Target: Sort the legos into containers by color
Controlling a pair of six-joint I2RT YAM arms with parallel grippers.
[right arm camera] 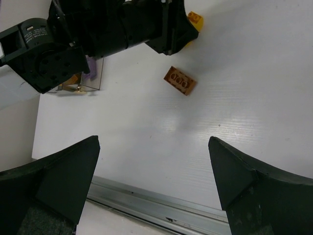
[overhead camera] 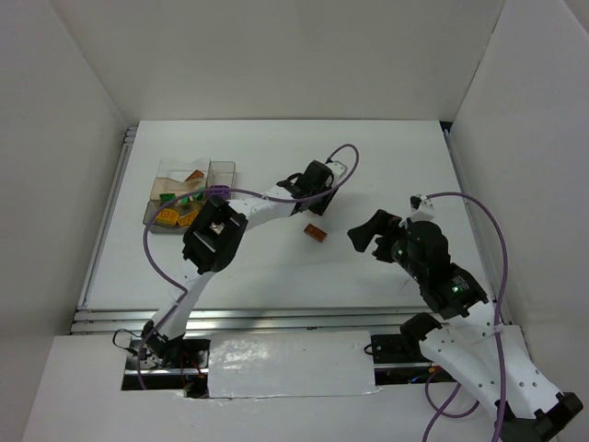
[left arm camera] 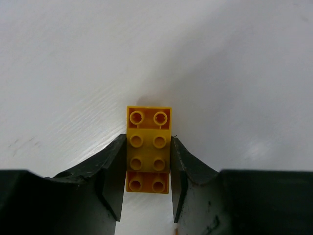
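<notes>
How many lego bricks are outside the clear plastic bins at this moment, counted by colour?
Yellow plastic lego brick, held in the left gripper: 1
Brownish-orange plastic lego brick, loose on the white table: 1
Total: 2

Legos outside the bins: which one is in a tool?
The yellow one, gripped by the left tool; the brown one lies loose, ungripped.
</notes>
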